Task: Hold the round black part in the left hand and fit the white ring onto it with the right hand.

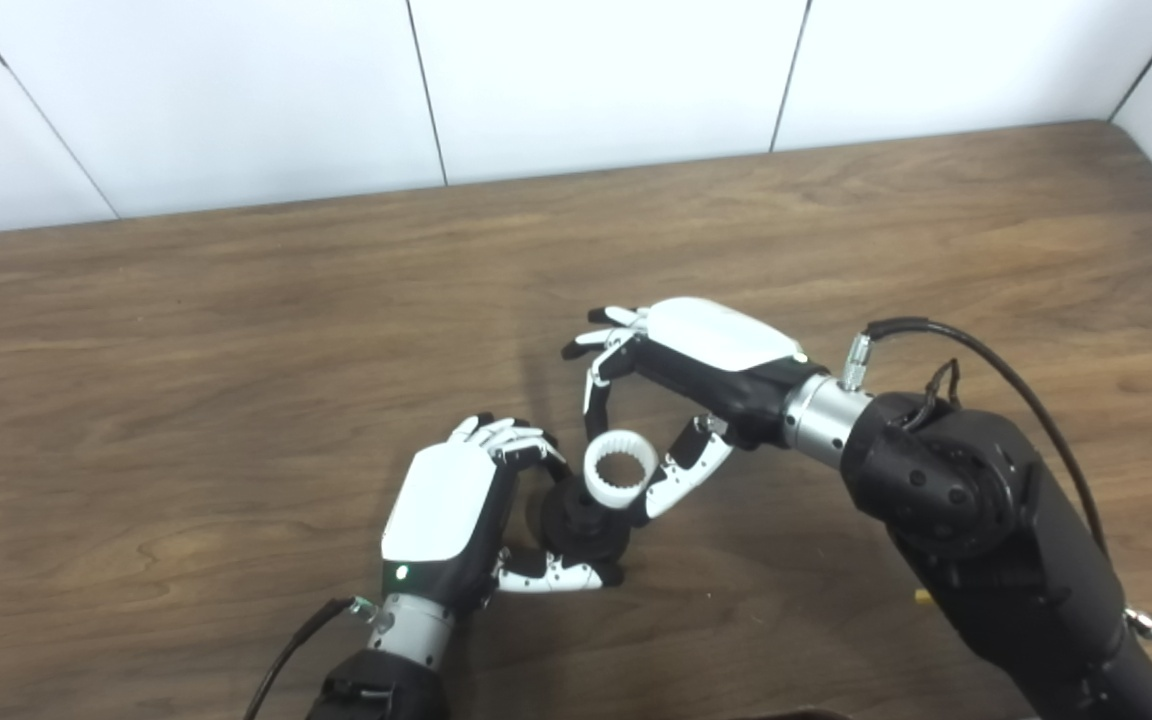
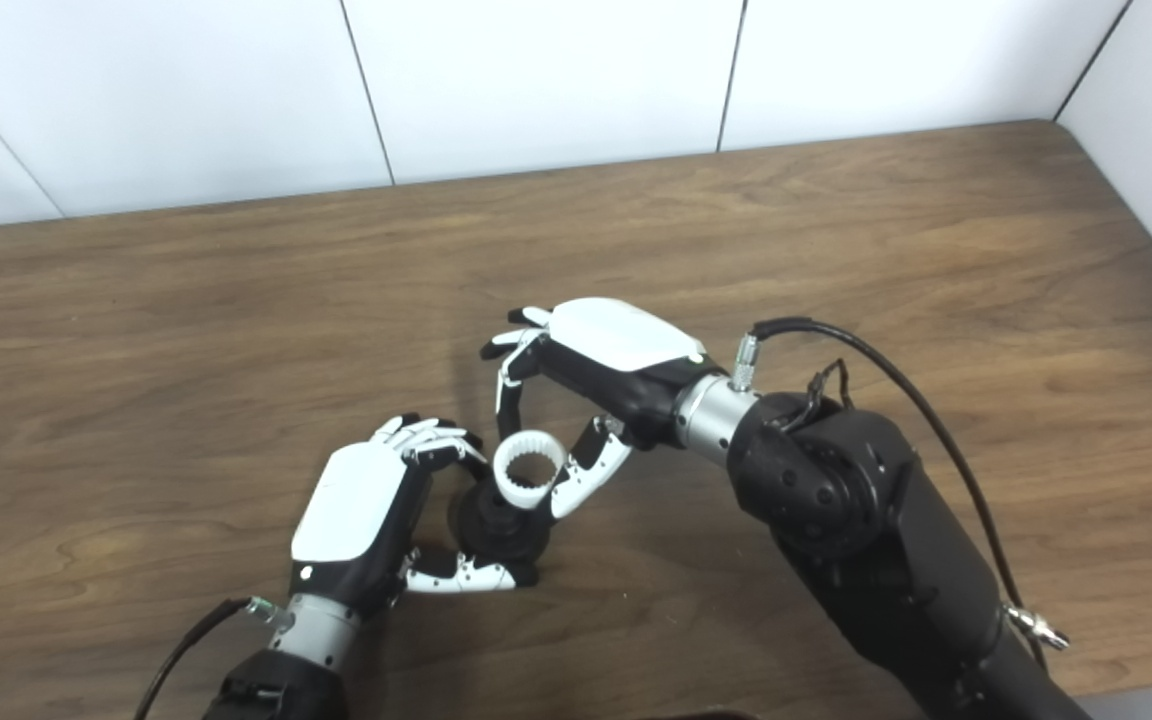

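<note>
Fitting step in hand: the ring is at the black part, not clearly seated.

On the wooden counter, the right hand reaches in from the right and pinches the white ring between thumb and a fingertip. The left hand is curled around the round black part, thumb underneath, holding it just above or on the counter; I cannot tell which. The ring, toothed on its inner face, sits tilted at the part's upper edge, touching or nearly so. My reading is that alignment comes next: level the ring over the part's raised hub, then press down evenly while the left hand keeps the part from turning.
</note>
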Action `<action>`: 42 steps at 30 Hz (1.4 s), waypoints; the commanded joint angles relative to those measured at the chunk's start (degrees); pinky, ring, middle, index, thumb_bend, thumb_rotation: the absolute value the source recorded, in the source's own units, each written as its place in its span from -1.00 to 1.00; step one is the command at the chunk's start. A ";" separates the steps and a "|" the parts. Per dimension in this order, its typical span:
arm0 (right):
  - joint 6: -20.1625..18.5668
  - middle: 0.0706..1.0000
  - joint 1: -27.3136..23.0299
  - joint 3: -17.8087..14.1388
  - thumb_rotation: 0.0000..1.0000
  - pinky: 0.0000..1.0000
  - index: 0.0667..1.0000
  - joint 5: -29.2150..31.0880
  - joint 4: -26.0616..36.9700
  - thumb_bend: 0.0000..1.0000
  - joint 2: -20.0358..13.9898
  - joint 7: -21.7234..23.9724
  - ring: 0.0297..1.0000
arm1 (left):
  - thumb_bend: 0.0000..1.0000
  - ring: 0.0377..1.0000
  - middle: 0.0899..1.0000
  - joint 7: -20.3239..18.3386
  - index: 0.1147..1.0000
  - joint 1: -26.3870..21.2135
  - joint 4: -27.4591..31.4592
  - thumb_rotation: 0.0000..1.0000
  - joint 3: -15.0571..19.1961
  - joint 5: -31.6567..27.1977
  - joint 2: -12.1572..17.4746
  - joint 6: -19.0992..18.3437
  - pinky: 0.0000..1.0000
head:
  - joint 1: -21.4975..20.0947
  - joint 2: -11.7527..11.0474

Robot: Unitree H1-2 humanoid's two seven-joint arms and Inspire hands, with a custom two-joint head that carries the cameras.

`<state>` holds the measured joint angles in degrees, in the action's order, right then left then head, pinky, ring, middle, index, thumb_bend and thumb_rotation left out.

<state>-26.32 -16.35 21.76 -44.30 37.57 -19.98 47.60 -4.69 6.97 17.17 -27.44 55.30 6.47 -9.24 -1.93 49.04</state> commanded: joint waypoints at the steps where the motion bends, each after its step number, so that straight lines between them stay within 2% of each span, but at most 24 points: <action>1: 0.67 0.77 -1.87 -0.54 -0.72 1.00 -0.11 -0.27 2.15 0.04 0.45 -0.44 0.98 | 0.05 0.61 0.45 -4.01 -0.17 0.89 -1.07 -0.89 -1.21 -0.04 -0.10 -1.17 0.84 | 0.16 0.18; 20: 2.96 0.77 -1.15 1.74 -0.72 1.00 -0.10 -1.83 -1.13 0.04 1.87 -1.61 0.98 | 0.04 0.60 0.43 -4.41 -0.16 0.67 -0.58 -0.89 -1.99 1.18 -0.67 -2.19 0.81 | 0.78 0.54; 42: 6.57 0.75 1.37 1.31 -0.72 1.00 -0.10 -1.37 -3.64 0.04 2.13 -4.06 0.97 | 0.05 0.61 0.44 -4.60 -0.16 0.59 -0.22 -0.89 -1.88 1.33 -0.94 -2.44 0.81 | 0.58 1.15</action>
<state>-21.77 -14.06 23.74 -46.04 33.28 -17.71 45.33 -5.59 6.76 17.64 -28.31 56.63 5.64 -10.57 -1.23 50.10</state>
